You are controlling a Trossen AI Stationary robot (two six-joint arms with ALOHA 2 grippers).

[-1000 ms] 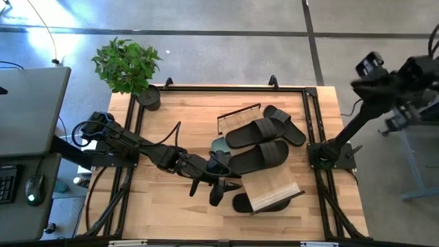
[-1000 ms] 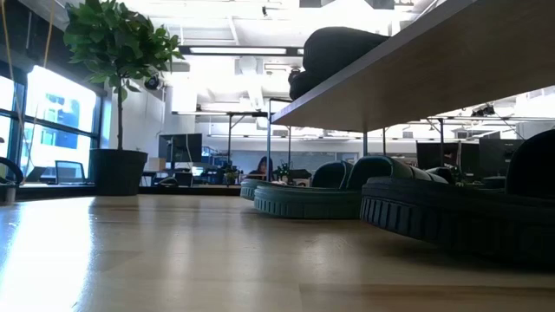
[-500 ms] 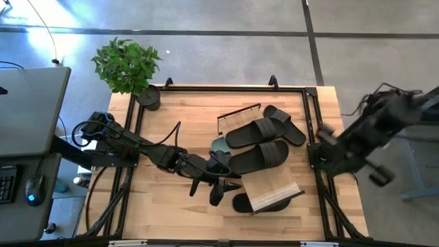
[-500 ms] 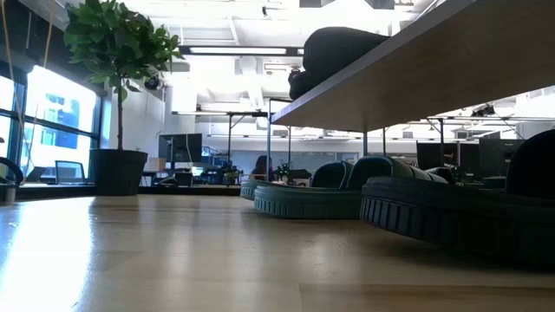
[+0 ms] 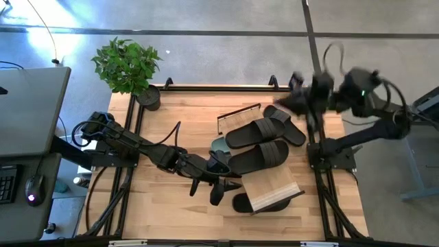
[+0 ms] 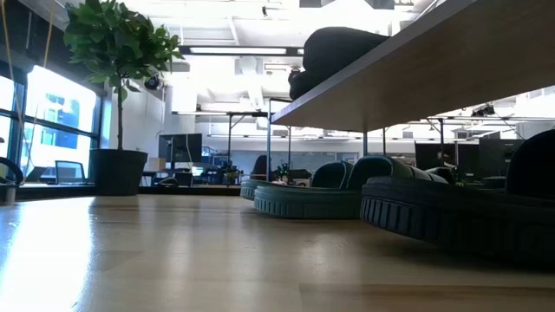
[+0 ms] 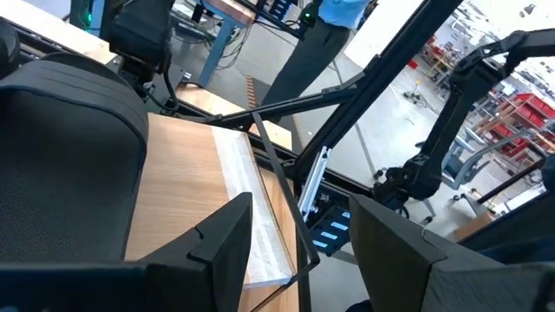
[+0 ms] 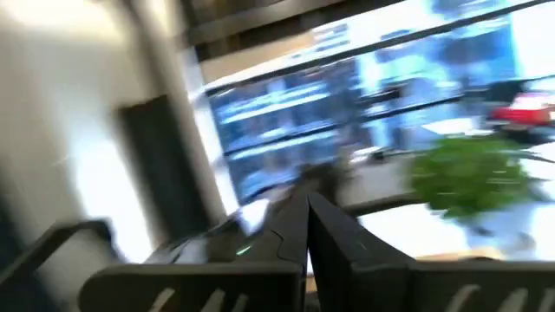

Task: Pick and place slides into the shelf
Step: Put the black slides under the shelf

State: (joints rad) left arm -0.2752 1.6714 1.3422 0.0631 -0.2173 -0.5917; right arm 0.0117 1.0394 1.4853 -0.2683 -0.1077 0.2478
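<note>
The shelf's light-wood plank [image 5: 273, 185] lies tilted near the table's near edge, with a black slide [image 5: 240, 203] partly under it. Two black slides [image 5: 259, 130] [image 5: 262, 155] lie side by side at the table's middle, and a third [image 5: 288, 125] sits behind them. A green slide [image 5: 219, 145] peeks out at their left. My left gripper [image 5: 214, 189] [image 7: 299, 260] is open beside the plank's left end and touches nothing. My right gripper [image 5: 298, 103] [image 8: 306, 234], blurred, is shut above the table's far right corner.
A potted plant [image 5: 127, 65] stands at the far left corner. A thin black metal frame [image 5: 238, 114] stands behind the slides. In the low view the plank [image 6: 416, 69] slopes overhead with a dark slide [image 6: 338, 48] on it and green slides [image 6: 312, 195] below. Bare wood lies to the left.
My right arm has swung fast from beyond the table's right edge, dipping down beside it and then rising toward the far right corner, over the table. My left arm, the slides and the shelf have stayed where they were.
</note>
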